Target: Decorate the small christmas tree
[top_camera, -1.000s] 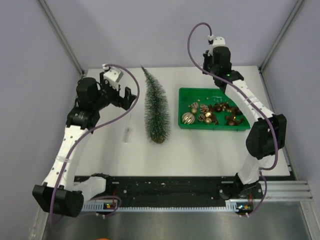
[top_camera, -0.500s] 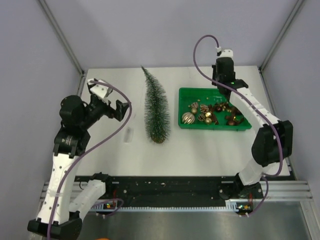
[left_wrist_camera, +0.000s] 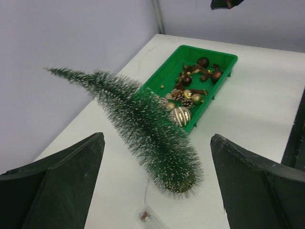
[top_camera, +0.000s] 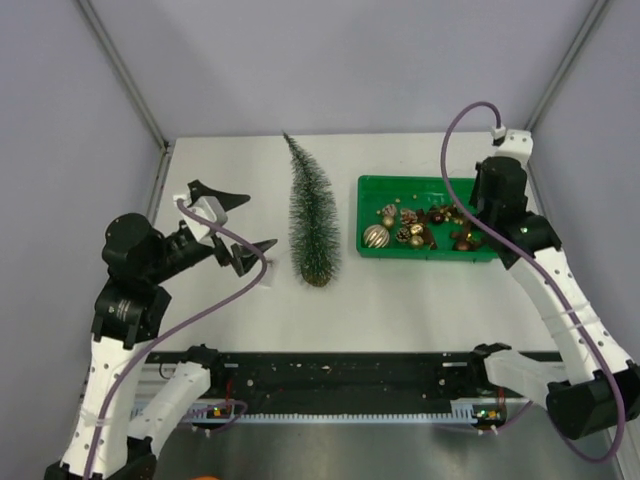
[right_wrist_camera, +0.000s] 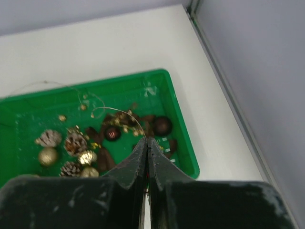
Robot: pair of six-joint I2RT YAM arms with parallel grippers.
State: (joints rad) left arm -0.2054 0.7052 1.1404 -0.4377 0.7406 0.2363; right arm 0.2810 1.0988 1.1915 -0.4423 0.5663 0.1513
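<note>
The small christmas tree point(top_camera: 312, 215) stands upright on the white table, its tip pointing up and its round base point(top_camera: 318, 276) down; the left wrist view shows the tree point(left_wrist_camera: 143, 129) lengthwise. My left gripper point(top_camera: 235, 221) hovers to the left of the tree with its jaws wide open and nothing between them, aimed at the base end point(left_wrist_camera: 156, 143). My right gripper point(right_wrist_camera: 146, 139) is shut above the right part of the green tray point(right_wrist_camera: 186, 157). A thin wire with gold beads point(right_wrist_camera: 114, 112) arcs up to its tips; whether it is held is unclear.
The green tray point(top_camera: 430, 255) right of the tree holds gold balls point(top_camera: 376, 236), pine cones and dark brown ornaments point(top_camera: 465, 238). A small clear battery box point(left_wrist_camera: 150, 217) with a fine wire lies on the table just left of the tree's base. Grey walls enclose the table.
My left arm has drawn back toward the near edge and turned its open gripper to face the tree. My right arm has swung from behind the tray to over its right end, still shut.
</note>
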